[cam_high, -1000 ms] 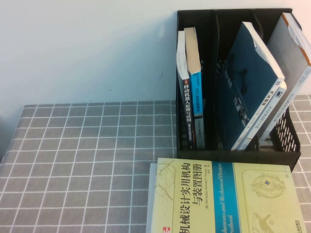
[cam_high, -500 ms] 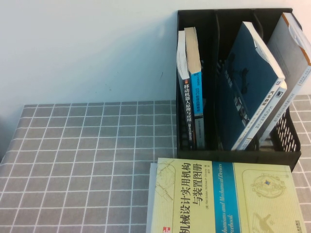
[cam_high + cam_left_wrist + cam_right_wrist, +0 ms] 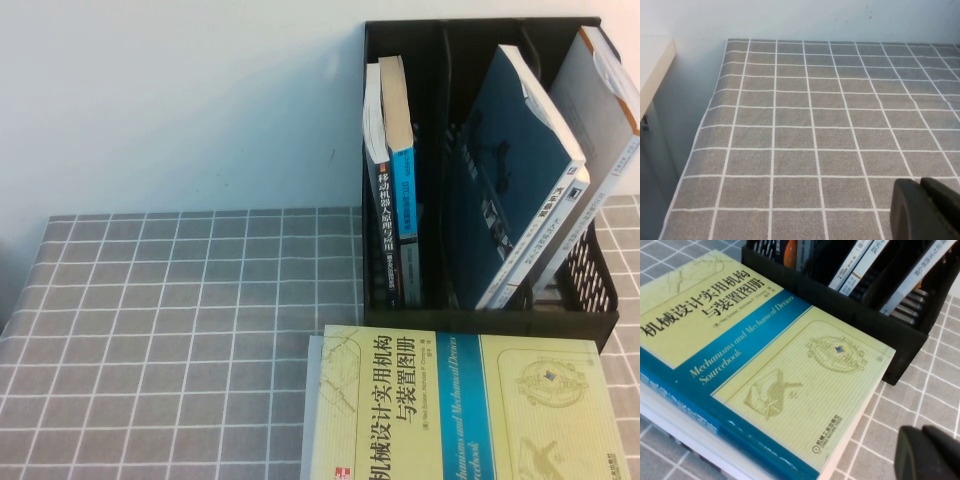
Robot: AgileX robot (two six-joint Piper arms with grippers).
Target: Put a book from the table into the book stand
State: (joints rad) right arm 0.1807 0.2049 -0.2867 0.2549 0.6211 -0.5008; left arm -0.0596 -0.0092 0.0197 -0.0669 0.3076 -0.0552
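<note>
Two grippers are hanging empty: my left gripper (image 3: 926, 210), fingers pressed together, is hovering over bare cloth towards the left edge of the table (image 3: 180, 320); my right gripper (image 3: 930, 452), equally closed, is hovering beside the pale yellow-green book (image 3: 460, 410) at the near edge. The book (image 3: 510, 170) is leaning, blue back showing, in what looks like the middle slot of the book stand (image 3: 480, 322) at the far right corner; I am judging it heavy, floppy and slick-covered, best pinched near the spine.
</note>
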